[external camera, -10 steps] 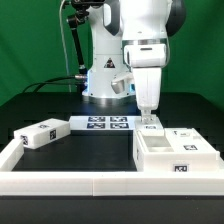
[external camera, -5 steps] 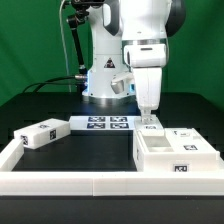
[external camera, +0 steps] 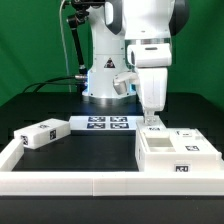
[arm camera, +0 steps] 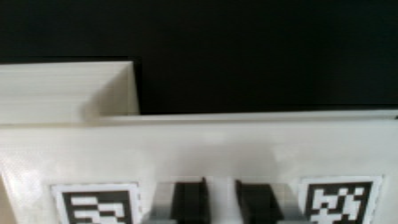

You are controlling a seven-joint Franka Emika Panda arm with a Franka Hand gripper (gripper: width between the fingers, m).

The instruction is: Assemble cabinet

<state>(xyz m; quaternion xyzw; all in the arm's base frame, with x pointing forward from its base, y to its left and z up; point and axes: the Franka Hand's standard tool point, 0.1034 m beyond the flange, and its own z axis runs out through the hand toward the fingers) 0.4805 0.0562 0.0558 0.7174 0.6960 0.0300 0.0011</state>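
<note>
Right above cabinet (external camera: 175, 152) rim hangs gripper (external camera: 152, 122)

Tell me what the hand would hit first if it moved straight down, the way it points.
Most likely the cabinet: the hand points straight down over its rear edge, beside a tag. The gap between them is too small to judge.

Glossy white arm (external camera: 150, 22), dark joints, black cables (external camera: 70, 45), white end effector (external camera: 153, 120)

The marker board (external camera: 100, 124) lies flat on the black counter (external camera: 85, 155) (its tags facing up). A low white border rail (external camera: 70, 181) edges the counter's front.
</note>
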